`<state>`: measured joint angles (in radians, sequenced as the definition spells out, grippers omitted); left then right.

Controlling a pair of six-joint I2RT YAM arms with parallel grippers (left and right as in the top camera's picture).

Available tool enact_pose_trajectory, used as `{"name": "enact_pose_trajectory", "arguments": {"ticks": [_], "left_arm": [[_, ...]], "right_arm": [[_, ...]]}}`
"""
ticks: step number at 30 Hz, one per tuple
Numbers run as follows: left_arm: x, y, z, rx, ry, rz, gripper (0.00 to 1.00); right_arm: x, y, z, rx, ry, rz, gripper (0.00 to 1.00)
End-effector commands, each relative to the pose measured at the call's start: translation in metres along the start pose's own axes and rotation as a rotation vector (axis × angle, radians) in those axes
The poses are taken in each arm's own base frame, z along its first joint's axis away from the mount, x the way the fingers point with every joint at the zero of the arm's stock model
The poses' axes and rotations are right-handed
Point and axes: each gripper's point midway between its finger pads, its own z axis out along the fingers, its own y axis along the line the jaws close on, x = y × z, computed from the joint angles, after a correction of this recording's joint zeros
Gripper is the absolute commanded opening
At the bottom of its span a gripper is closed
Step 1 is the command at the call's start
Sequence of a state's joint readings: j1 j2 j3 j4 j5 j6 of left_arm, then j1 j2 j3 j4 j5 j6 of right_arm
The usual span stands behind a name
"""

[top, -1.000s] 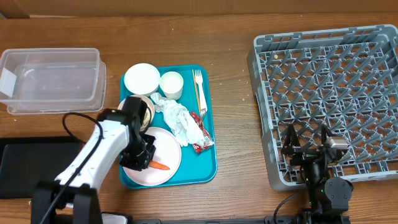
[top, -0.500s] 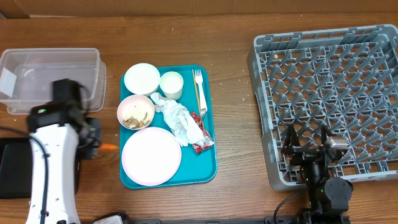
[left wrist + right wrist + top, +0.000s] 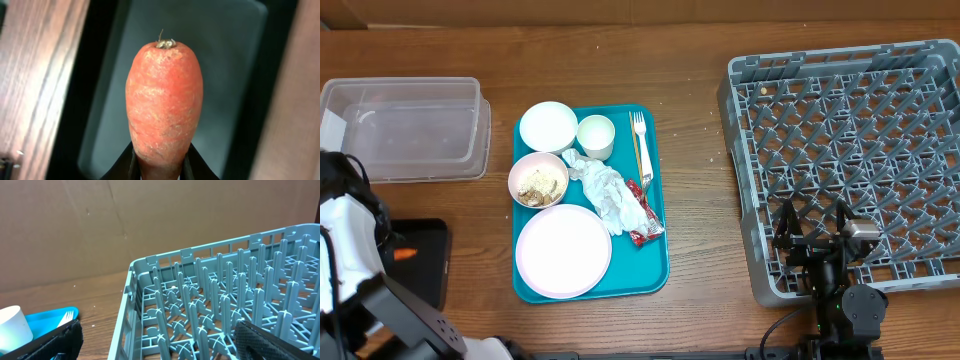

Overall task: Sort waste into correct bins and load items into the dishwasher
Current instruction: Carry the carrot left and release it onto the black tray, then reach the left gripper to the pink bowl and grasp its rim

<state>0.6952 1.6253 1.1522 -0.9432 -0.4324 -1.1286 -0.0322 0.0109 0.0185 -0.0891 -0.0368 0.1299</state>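
Note:
My left gripper is shut on the narrower end of an orange carrot stick and holds it over the shallow black tray. In the overhead view the carrot pokes out from the left arm above the black tray. The clear tub lies behind it. On the teal tray are a pink plate, a bowl of food scraps, a white bowl, a cup, a fork, napkins and a red wrapper. My right gripper is open and empty over the grey rack.
The rack's far-left corner and pegs fill much of the right wrist view, between the open fingers. The cup and the teal tray's edge show at that view's left. Bare wood lies between the teal tray and the rack.
My left gripper has carried the carrot from the pink plate leftward off the teal tray to above the black tray. The right arm has not moved.

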Motion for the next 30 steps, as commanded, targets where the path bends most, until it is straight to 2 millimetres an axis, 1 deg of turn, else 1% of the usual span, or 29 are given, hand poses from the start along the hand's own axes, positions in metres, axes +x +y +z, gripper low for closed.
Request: {"name": "enact_pose_trajectory", "arguments": {"ticks": [1,2,4,5,6,9,11,13,14,16,18,19,20,21,22,23,25,27,28,29,30], "left_arm": [[-0.015,0.012,0.019,-0.096,-0.042,0.015,0.48],[-0.016,0.013,0.022,-0.106,-0.041,0.023,0.79],[-0.017,0.013,0.021,-0.106,-0.046,0.03,0.85],[-0.018,0.01,0.019,-0.093,-0.039,0.055,0.91],[-0.02,0.003,0.014,-0.07,-0.024,0.092,1.0],[-0.025,-0.006,-0.009,-0.029,0.025,0.09,1.0],[-0.026,-0.013,-0.035,0.018,0.066,0.09,1.0],[-0.022,-0.02,-0.061,0.078,0.105,0.104,1.0],[-0.011,-0.03,-0.088,0.162,0.144,0.156,1.0],[0.012,-0.046,-0.121,0.302,0.196,0.269,1.0],[0.044,-0.062,-0.154,0.462,0.244,0.433,1.0],[0.076,-0.07,-0.181,0.577,0.273,0.59,1.0],[0.102,-0.072,-0.198,0.635,0.286,0.708,1.0],[0.118,-0.072,-0.207,0.662,0.286,0.788,1.0],[0.139,-0.07,-0.217,0.687,0.28,0.884,1.0],[0.171,-0.068,-0.227,0.708,0.261,1.02,1.0],[0.21,-0.067,-0.234,0.698,0.201,1.163,1.0],[0.233,-0.069,-0.231,0.663,0.121,1.249,0.99],[0.249,-0.07,-0.225,0.626,0.059,1.306,0.99],[0.259,-0.071,-0.221,0.602,0.028,1.339,0.96],[0.276,-0.072,-0.209,0.547,-0.01,1.396,0.92]], "right_arm": [[0.001,-0.003,0.0,0.011,-0.007,-0.004,1.0],[0.001,-0.003,0.0,0.011,-0.007,-0.004,1.0],[0.001,-0.003,0.0,0.011,-0.007,-0.004,1.0],[0.001,-0.003,0.0,0.011,-0.007,-0.004,1.0],[0.001,-0.003,0.0,0.011,-0.007,-0.004,1.0],[0.001,-0.003,0.0,0.011,-0.007,-0.004,1.0],[0.001,-0.003,0.0,0.011,-0.007,-0.004,1.0],[0.001,-0.003,0.0,0.011,-0.007,-0.004,1.0],[0.001,-0.003,0.0,0.011,-0.007,-0.004,1.0],[0.001,-0.003,0.0,0.011,-0.007,-0.004,1.0],[0.001,-0.003,0.0,0.011,-0.007,-0.004,1.0],[0.001,-0.003,0.0,0.011,-0.007,-0.004,1.0],[0.001,-0.003,0.0,0.011,-0.007,-0.004,1.0],[0.001,-0.003,0.0,0.011,-0.007,-0.004,1.0],[0.001,-0.003,0.0,0.011,-0.007,-0.004,1.0],[0.001,-0.003,0.0,0.011,-0.007,-0.004,1.0],[0.001,-0.003,0.0,0.011,-0.007,-0.004,1.0],[0.001,-0.003,0.0,0.011,-0.007,-0.004,1.0],[0.001,-0.003,0.0,0.011,-0.007,-0.004,1.0],[0.001,-0.003,0.0,0.011,-0.007,-0.004,1.0],[0.001,-0.003,0.0,0.011,-0.007,-0.004,1.0]]}}
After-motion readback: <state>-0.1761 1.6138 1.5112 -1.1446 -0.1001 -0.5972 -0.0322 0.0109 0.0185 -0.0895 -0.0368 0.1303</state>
